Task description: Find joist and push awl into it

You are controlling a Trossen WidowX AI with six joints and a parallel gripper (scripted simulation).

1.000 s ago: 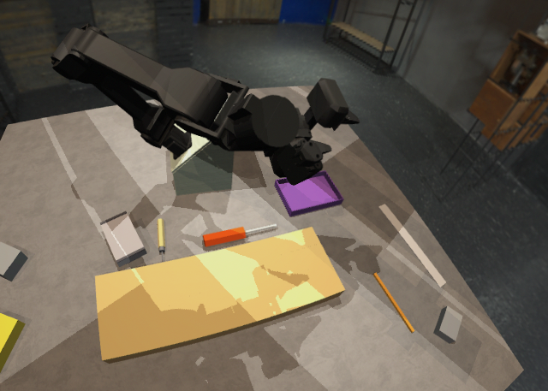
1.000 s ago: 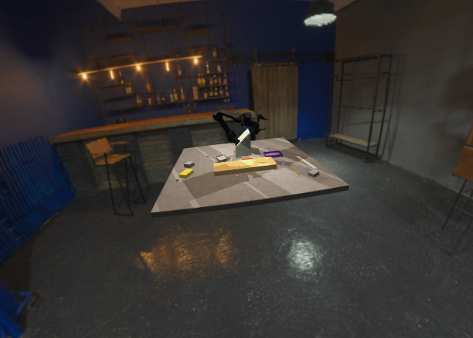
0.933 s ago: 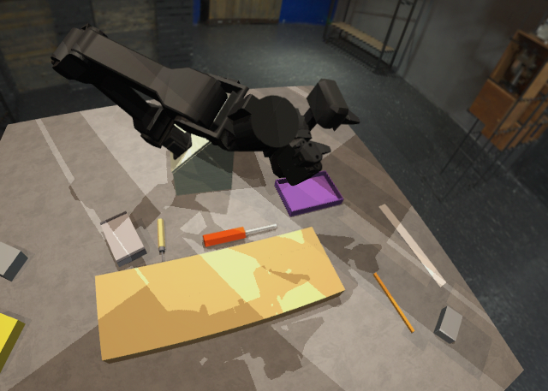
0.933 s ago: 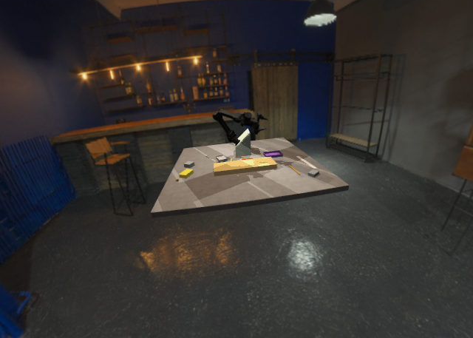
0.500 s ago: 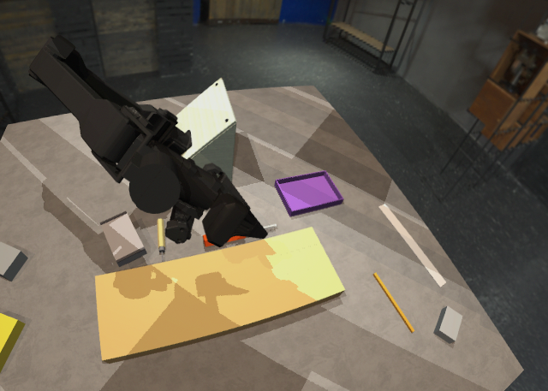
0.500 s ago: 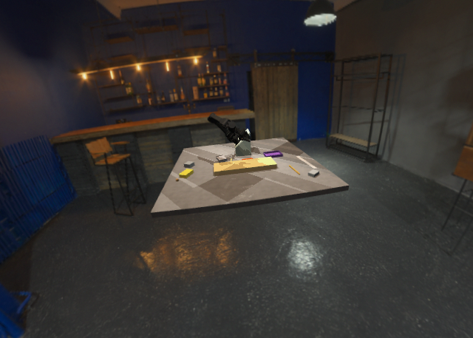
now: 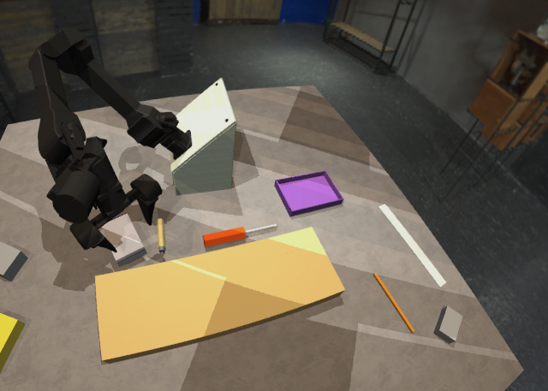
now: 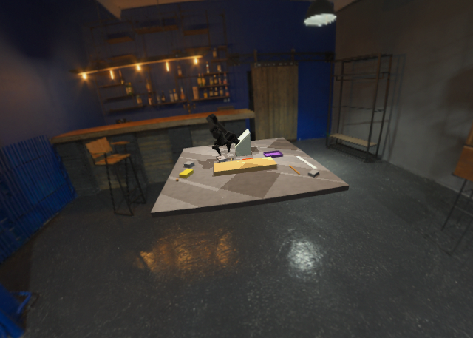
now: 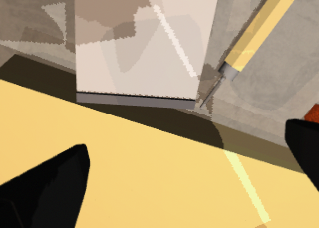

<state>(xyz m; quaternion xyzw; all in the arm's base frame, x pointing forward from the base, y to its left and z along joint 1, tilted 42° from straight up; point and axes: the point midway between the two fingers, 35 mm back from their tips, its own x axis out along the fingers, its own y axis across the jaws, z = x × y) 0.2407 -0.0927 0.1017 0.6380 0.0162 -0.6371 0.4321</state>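
The stud finder, a pale pinkish box with a dark base [image 7: 126,239] [image 8: 221,158] [image 9: 145,54], lies on the table behind the panel's left part. My gripper [image 7: 133,237] [image 8: 224,153] [image 9: 186,135] is open and empty above it, its fingers spread wider than the box. The awl, with a yellow handle and thin metal tip [image 7: 161,234] [image 9: 259,36], lies just right of the stud finder, tip toward the panel. The yellow-orange floor panel [image 7: 176,307] [image 8: 244,167] [image 9: 150,178] shows no hole that I can make out. The purple tray [image 7: 309,193] [image 8: 273,154] is empty.
A red-handled screwdriver [image 7: 224,236] lies between awl and tray, close behind the panel. A tall sloped block [image 7: 205,159] [image 8: 243,145] stands beside the arm. A white strip [image 7: 411,244], an orange stick [image 7: 393,302] and a grey block [image 7: 449,323] lie right; grey and yellow blocks lie left.
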